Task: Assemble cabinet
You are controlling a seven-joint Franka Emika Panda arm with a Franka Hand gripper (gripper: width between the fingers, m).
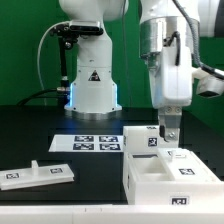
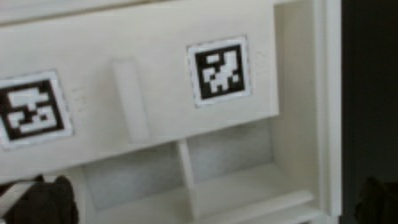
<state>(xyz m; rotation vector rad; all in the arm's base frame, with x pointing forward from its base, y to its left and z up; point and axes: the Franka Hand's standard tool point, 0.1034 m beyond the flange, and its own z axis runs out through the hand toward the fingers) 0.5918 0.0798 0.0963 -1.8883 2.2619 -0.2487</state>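
The gripper (image 1: pixel 171 136) hangs with its jaws spread wide and nothing between them. In the wrist view its dark fingers (image 2: pixel 36 200) show only at the two lower corners of the picture, well apart. It is poised just above the cabinet box (image 1: pixel 160 180), a white plastic body lying on the black table (image 1: pixel 100 205) at the exterior view's right; whether a fingertip touches the box cannot be told. The wrist view looks straight down onto the box (image 2: pixel 160 95), showing flat white faces with two black-and-white square tags and, beside them, open compartments parted by a thin wall. A separate flat panel (image 1: pixel 35 175), also tagged, lies well apart at the exterior view's left. The marker board (image 1: pixel 98 143) lies between the parts and the white robot base (image 1: pixel 92 85) behind. The box looks stiff, hollow and fairly light, with smooth faces that could slip under the pads. Its broad body appears too wide to span, so the likely hold is across a thin wall or edge, squarely and away from the tags, so that it does not twist.
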